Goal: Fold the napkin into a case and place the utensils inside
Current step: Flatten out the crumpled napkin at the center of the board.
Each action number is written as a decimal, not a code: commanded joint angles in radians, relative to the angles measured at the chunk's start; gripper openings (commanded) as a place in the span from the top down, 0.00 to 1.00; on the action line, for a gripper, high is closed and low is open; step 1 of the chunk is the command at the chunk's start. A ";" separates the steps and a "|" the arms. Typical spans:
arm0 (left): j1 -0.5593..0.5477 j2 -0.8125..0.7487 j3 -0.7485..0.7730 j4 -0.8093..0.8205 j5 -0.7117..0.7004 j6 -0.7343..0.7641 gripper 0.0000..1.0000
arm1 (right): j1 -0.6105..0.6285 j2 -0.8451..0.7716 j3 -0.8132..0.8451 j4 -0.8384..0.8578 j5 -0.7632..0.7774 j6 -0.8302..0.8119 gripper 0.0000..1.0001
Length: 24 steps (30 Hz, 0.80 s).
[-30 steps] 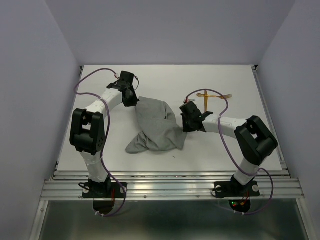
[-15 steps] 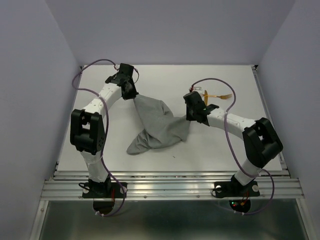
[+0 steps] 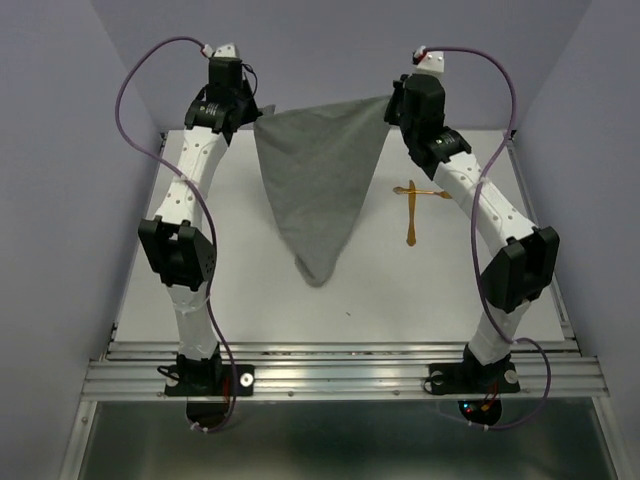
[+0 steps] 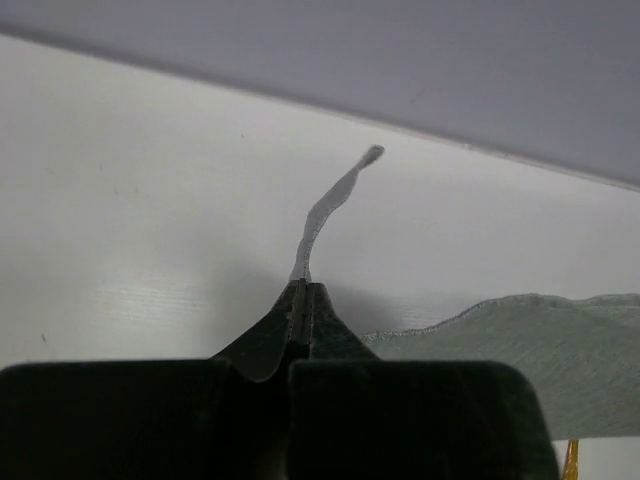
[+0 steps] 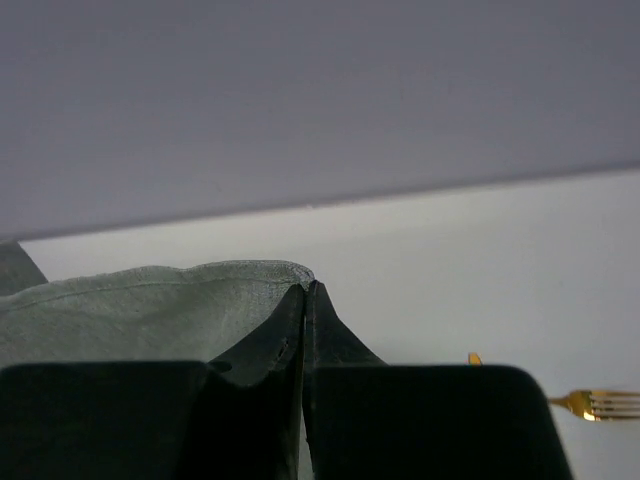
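My left end effector [image 3: 250, 112] and right end effector [image 3: 392, 102] each pinch a top corner of the napkin [image 3: 320, 180]. It hangs between them, its point toward 6 o'clock, perhaps grazing the tabletop [image 3: 240, 270]. The utensils [image 3: 414, 200] lie at its 3 o'clock, nearer my right arm.

Napkin [image 3: 320, 190] plain grey; utensils [image 3: 415, 205] golden-orange; table [image 3: 240, 270] white.

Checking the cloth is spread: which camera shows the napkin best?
Top external: the whole napkin hangs spread, tapering to a point. Left wrist shows only a pinched corner and some edge; right wrist only its upper edge.
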<state>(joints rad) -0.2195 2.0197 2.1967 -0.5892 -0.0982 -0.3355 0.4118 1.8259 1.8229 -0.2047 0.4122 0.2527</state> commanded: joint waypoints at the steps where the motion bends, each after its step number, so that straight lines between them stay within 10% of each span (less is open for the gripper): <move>1: 0.019 -0.114 0.081 0.109 0.011 0.079 1.00 | -0.001 -0.063 0.064 0.154 0.028 -0.073 0.99; 9: 0.062 -0.352 -0.128 0.199 0.048 0.107 1.00 | -0.001 -0.298 -0.239 0.332 -0.039 -0.044 0.99; 24: 0.043 -0.834 -1.429 0.505 0.163 -0.198 1.00 | 0.085 -0.688 -1.017 0.177 -0.262 0.253 0.99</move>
<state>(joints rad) -0.1772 1.2362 0.9165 -0.1452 0.0566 -0.4076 0.4583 1.1656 0.8913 0.0288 0.1661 0.3996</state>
